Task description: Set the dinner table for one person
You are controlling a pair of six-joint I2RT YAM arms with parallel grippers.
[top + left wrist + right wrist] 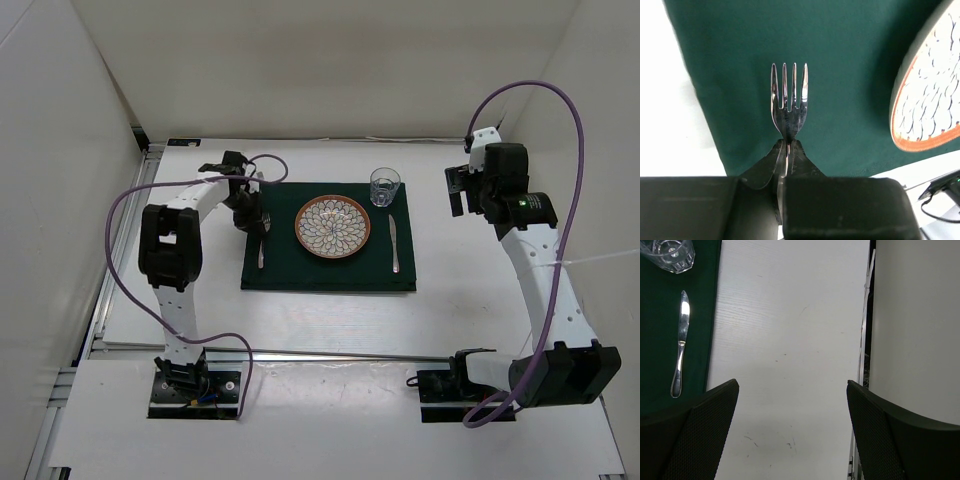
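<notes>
Closest in, the left end effector (786, 146) is pinched tight on the neck of the fork (788, 97), tines pointing away over the dark green mat (840, 75). Whether the fork touches the cloth, I cannot tell. It's over the mat's left strip, just left of the patterned plate (333, 226), which sits in the middle of the mat. Moving right, a clear glass (385, 186) stands near the mat's far right corner, and the knife (394, 243) lies along the right side, nearer the arms. Further right, the right end effector (792, 390) hangs with fingers spread wide, gripping nothing, over bare white desk (330, 320), which carries the whole setting.
</notes>
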